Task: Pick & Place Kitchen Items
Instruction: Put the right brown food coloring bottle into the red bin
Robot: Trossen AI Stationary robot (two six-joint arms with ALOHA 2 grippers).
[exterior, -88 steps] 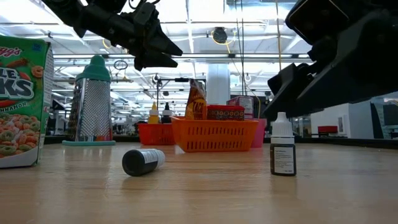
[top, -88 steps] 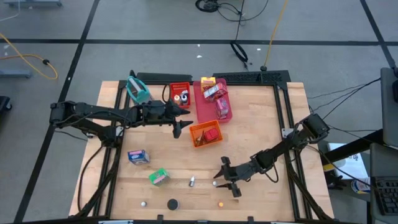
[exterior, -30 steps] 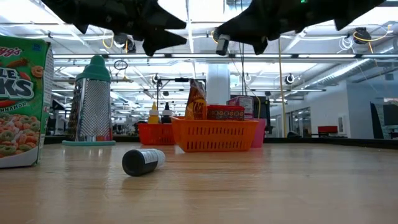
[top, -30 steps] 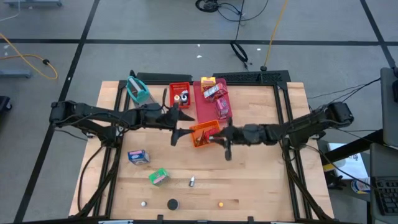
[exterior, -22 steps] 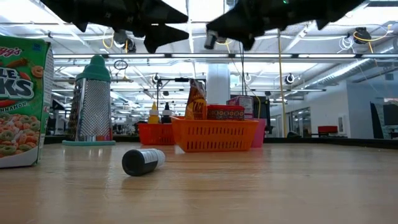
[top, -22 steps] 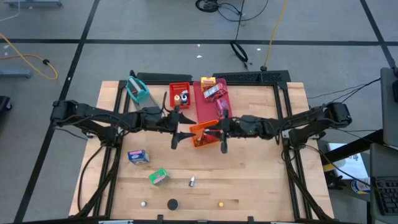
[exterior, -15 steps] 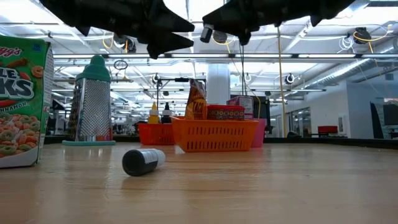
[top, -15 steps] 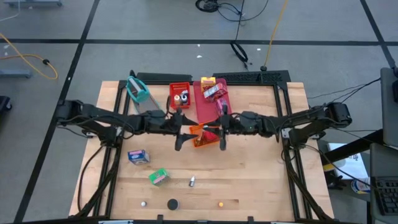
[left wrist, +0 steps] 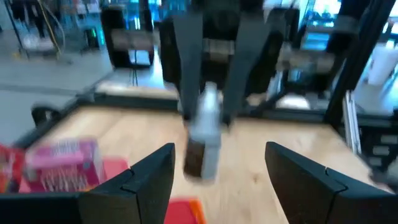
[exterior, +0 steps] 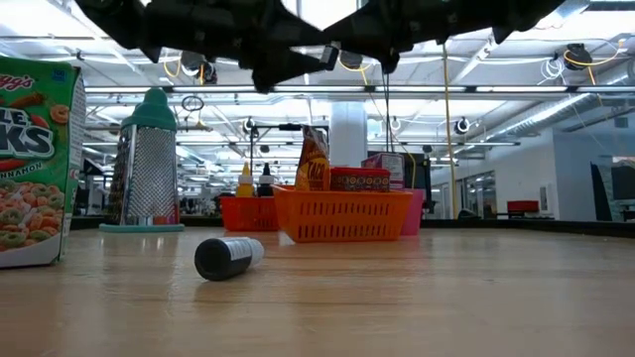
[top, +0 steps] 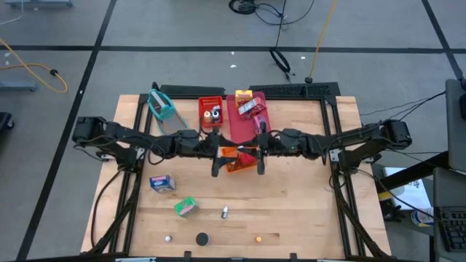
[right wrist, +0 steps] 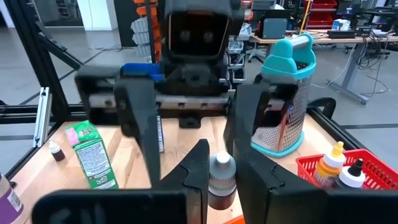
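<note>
Left gripper [top: 217,161] stood wide open, holding nothing, facing right gripper [right wrist: 217,180] over orange tray [top: 234,164]. Small bottle [right wrist: 221,179] hung upright between them, pinched in closed right fingers, just ahead of left jaws. Left arm nearer for handover, probably. Bottle: white cap, dark brown body, pale label.

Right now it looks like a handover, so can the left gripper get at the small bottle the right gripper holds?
Probably yes. The left gripper is open and faces the small bottle, which hangs from the shut right gripper above the orange tray, with nothing between them.
</note>
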